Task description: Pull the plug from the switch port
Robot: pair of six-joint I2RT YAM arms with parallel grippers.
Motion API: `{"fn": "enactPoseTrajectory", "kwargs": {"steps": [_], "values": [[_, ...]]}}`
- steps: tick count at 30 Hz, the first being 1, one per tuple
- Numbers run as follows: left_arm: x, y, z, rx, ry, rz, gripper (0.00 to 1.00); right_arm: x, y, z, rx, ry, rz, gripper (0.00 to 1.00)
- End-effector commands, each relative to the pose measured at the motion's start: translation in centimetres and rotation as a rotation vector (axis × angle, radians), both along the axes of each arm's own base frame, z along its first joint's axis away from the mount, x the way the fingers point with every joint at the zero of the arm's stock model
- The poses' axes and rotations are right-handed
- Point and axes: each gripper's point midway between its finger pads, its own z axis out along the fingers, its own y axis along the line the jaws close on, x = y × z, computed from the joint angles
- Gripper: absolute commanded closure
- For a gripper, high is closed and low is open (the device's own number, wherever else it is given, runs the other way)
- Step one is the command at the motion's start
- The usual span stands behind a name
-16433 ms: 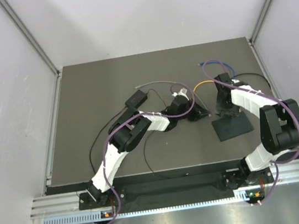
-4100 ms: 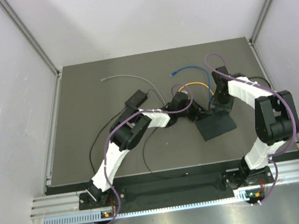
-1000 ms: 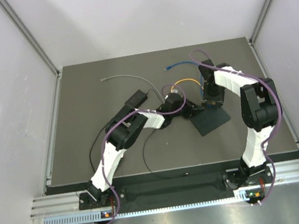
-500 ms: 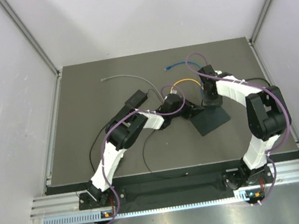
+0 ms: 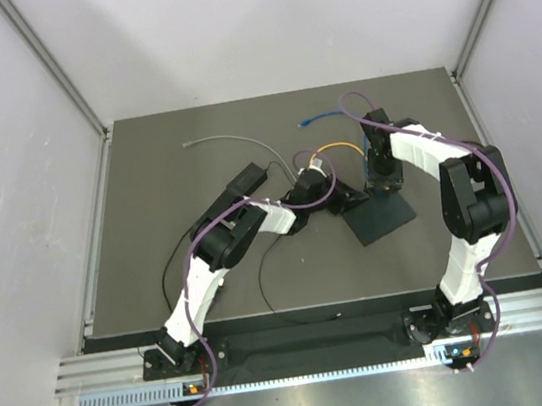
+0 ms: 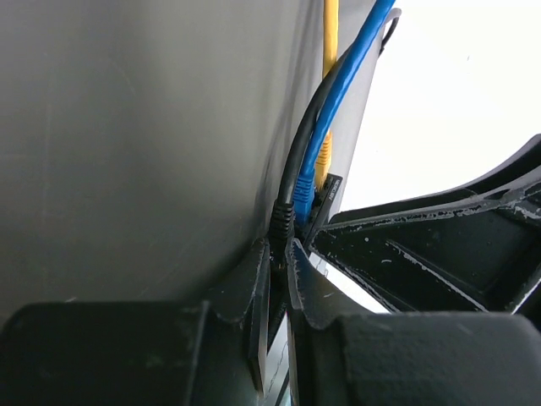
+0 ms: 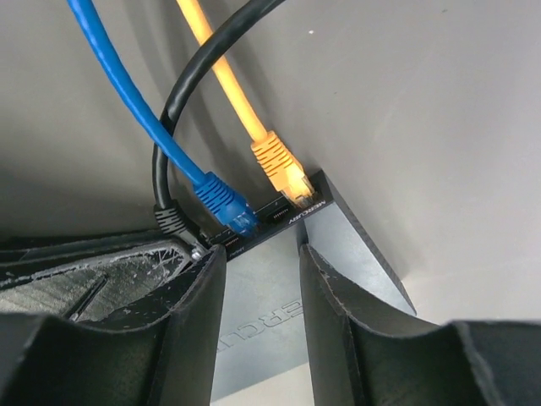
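Observation:
The switch (image 5: 384, 215), a flat black box, lies right of the table's middle. In the right wrist view its port edge (image 7: 296, 213) holds a blue plug (image 7: 224, 200), a yellow plug (image 7: 279, 165) and a black cord's plug (image 7: 173, 222) at the left corner. My right gripper (image 7: 258, 258) is open just over the switch's top, its fingers level with the blue and yellow plugs. My left gripper (image 6: 281, 245) is shut on the black cord's plug at the switch's corner (image 6: 331, 188). In the top view both grippers (image 5: 349, 195) (image 5: 386, 182) meet at the switch's far edge.
A small black block (image 5: 248, 179) with a thin cord lies left of the arms. A loose grey cable (image 5: 232, 143) and the blue cable's free end (image 5: 310, 118) lie on the far mat. White walls close in the table on three sides.
My right arm's elbow swung out and back while its gripper stayed at the switch's port edge with the jaws a little narrower. The left gripper kept its hold.

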Motion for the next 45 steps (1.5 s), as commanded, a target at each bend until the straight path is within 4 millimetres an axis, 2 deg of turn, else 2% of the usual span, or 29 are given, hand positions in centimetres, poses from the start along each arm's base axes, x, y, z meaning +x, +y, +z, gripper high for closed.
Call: {"fn": "enactPoseTrajectory", "kwargs": {"steps": [1,5,8,9,13,14,17,21,25,27,28,29,31,33,34,35,37,41,45], "values": [[3.6,1.3,3.4,-0.037,-0.088,0.060,1.00,-3.7,1.0,-2.7,0.075,0.202,0.001,0.60],[3.2,1.2,3.7,-0.056,-0.066,0.019,0.84,-2.7,0.7,-1.3,0.091,0.172,-0.003,0.59],[2.4,1.0,3.8,-0.054,-0.052,-0.004,0.69,-1.3,0.6,0.4,0.085,0.129,0.003,0.58],[2.1,1.1,3.6,-0.066,-0.030,0.005,0.67,-0.9,0.7,1.1,0.085,0.116,0.002,0.58],[0.7,0.0,4.0,-0.088,-0.024,-0.031,0.66,-0.3,1.1,2.0,0.110,0.096,-0.049,0.56],[0.5,-0.3,4.8,-0.096,-0.039,-0.031,0.66,-0.2,1.2,2.0,0.118,0.093,-0.076,0.55],[0.2,0.3,5.5,-0.094,-0.063,-0.022,0.65,0.1,1.2,2.5,0.130,0.060,-0.112,0.54],[1.3,1.9,6.8,-0.088,-0.115,0.002,0.66,0.7,2.3,2.6,0.188,0.043,-0.087,0.54],[2.7,3.2,8.2,-0.091,-0.151,0.014,0.70,1.2,2.1,2.1,0.175,0.036,-0.054,0.54],[3.0,3.2,8.7,-0.118,-0.132,-0.002,0.71,1.1,1.4,2.2,0.143,0.028,-0.066,0.55],[3.3,3.2,8.0,-0.123,-0.114,-0.014,0.72,1.0,1.0,2.4,0.131,0.020,-0.084,0.56],[3.9,2.6,9.0,-0.145,-0.121,-0.030,0.71,1.0,0.6,3.0,0.122,-0.003,-0.097,0.56],[3.4,1.5,9.4,-0.172,-0.104,-0.108,0.70,0.5,-0.2,2.9,0.125,-0.002,-0.149,0.57],[3.4,0.6,9.0,-0.176,-0.078,-0.138,0.62,-0.4,-0.9,3.0,0.143,0.007,-0.218,0.57],[3.2,0.3,8.5,-0.173,-0.067,-0.161,0.60,-0.5,-0.8,3.0,0.172,-0.001,-0.267,0.56],[3.3,0.0,8.9,-0.174,-0.076,-0.175,0.55,-0.5,-0.4,3.4,0.208,-0.016,-0.285,0.56],[2.9,-0.1,7.8,-0.142,-0.054,-0.205,0.51,-0.4,-0.3,3.0,0.227,-0.026,-0.330,0.56],[1.9,-0.2,6.7,-0.125,-0.013,-0.240,0.50,-0.3,0.0,1.7,0.239,0.014,-0.358,0.55],[1.1,0.1,6.1,-0.081,-0.011,-0.258,0.47,0.0,-0.1,1.5,0.241,0.003,-0.399,0.55]]}}
